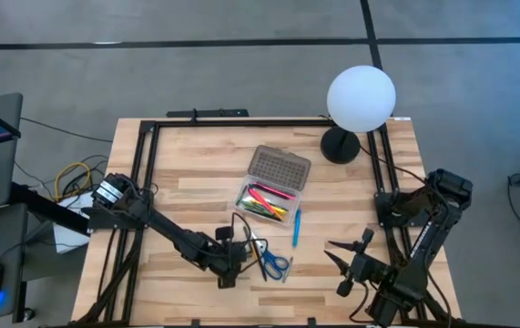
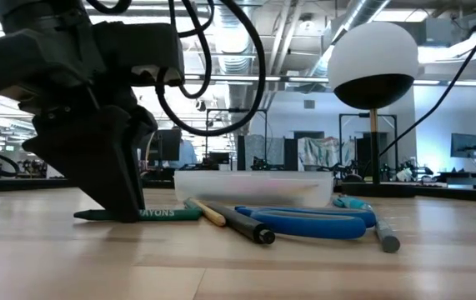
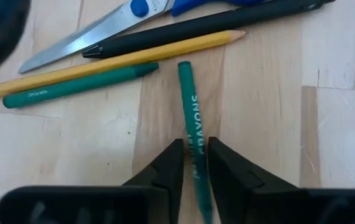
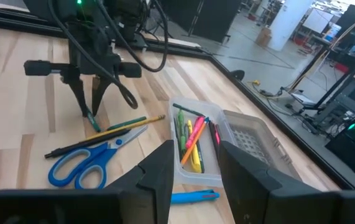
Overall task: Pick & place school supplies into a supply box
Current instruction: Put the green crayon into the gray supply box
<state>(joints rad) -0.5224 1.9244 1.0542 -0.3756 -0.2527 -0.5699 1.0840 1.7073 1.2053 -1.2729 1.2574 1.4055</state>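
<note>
My left gripper (image 3: 196, 149) points down at the table near its near edge (image 1: 228, 271), with a green crayon (image 3: 189, 112) between its fingers. Beside the crayon lie another green crayon (image 3: 78, 87), a yellow pencil (image 3: 133, 56), a black pen (image 3: 202, 25) and blue-handled scissors (image 1: 273, 264). A blue pen (image 1: 296, 228) lies alone, farther right. The clear supply box (image 1: 264, 200) sits mid-table holding coloured pens, its grey dotted lid (image 1: 280, 169) folded open behind it. My right gripper (image 1: 337, 258) hovers open at the near right. My left gripper is closing its two fingers on the green crayon, at the lettered wrapper (image 3: 194, 134) about midway along. The fingers come from above, pointing down, one on each side of the crayon. The crayon lies flat on the table (image 2: 162, 213).
A white globe lamp (image 1: 360, 96) on a black base stands at the far right corner. A black frame rail (image 1: 141, 182) runs along the table's edges. Bare wood (image 1: 187, 173) lies left of the box and between the box and my right arm.
</note>
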